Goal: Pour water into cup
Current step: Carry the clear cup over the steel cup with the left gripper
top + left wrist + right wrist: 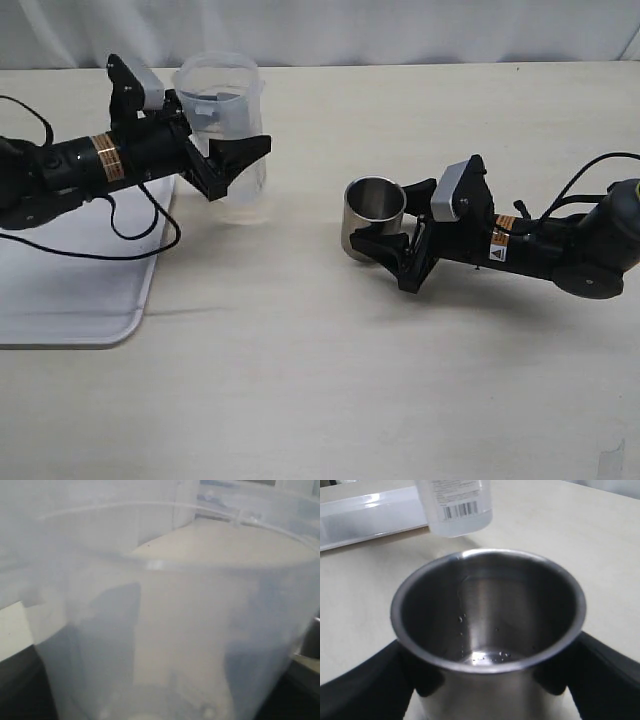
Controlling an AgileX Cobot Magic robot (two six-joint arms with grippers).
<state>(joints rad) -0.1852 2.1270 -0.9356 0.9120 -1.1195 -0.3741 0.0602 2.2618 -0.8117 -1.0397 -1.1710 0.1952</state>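
The steel cup [368,222] stands upright on the table right of centre. My right gripper [392,218] is shut on it, with a black finger [360,685] on each side of its wall. The cup also shows in the right wrist view [485,605]. A small shiny pool of water [490,656] lies on its bottom, and droplets cling to its inner wall. My left gripper [228,140] is shut on the upright translucent plastic beaker [222,100] at the upper left. The beaker fills the left wrist view [165,630]. It is held clear of the table.
A white tray [70,290] lies at the left edge under the left arm, and it also shows in the right wrist view [365,517]. The beaker's bottom and barcode label [457,507] show beyond the cup. Black cables trail from both arms.
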